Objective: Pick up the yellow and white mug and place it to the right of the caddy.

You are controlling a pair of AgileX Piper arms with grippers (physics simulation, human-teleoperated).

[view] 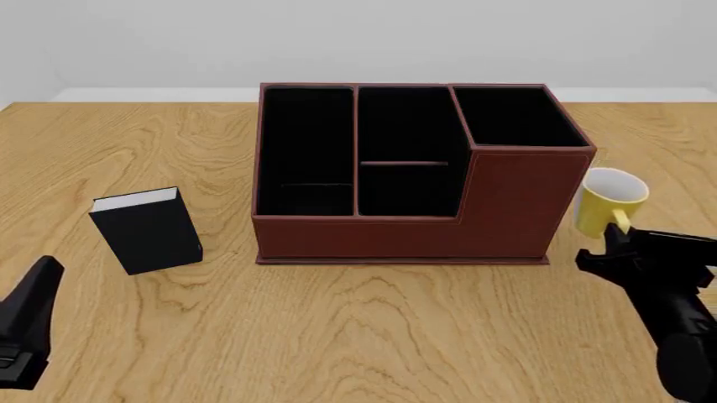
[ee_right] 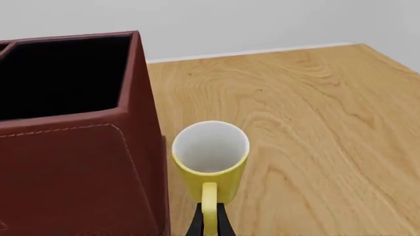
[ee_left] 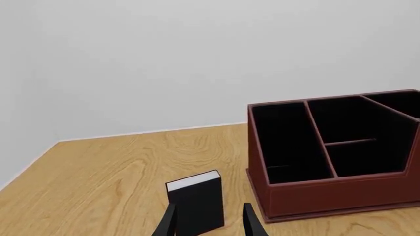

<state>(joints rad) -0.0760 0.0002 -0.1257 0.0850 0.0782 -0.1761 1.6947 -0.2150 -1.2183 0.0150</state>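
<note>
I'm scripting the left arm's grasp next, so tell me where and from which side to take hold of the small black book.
Grip the black book across its thin covers, coming from the near side, probably a little from above. It stands upright with its white page edge on top, left of the caddy, with bare table around it. In the wrist view, the left gripper is still short of it, open.

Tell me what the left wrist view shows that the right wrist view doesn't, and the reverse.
Only the left wrist view shows the small black book with white pages, standing beyond the tips of the left gripper's open jaws, plus all the caddy's compartments.

Only the right wrist view shows the yellow and white mug, upright beside the caddy's tall corner section, with the right gripper shut on its handle.

Both show the caddy, the wooden table and the pale wall behind.
</note>
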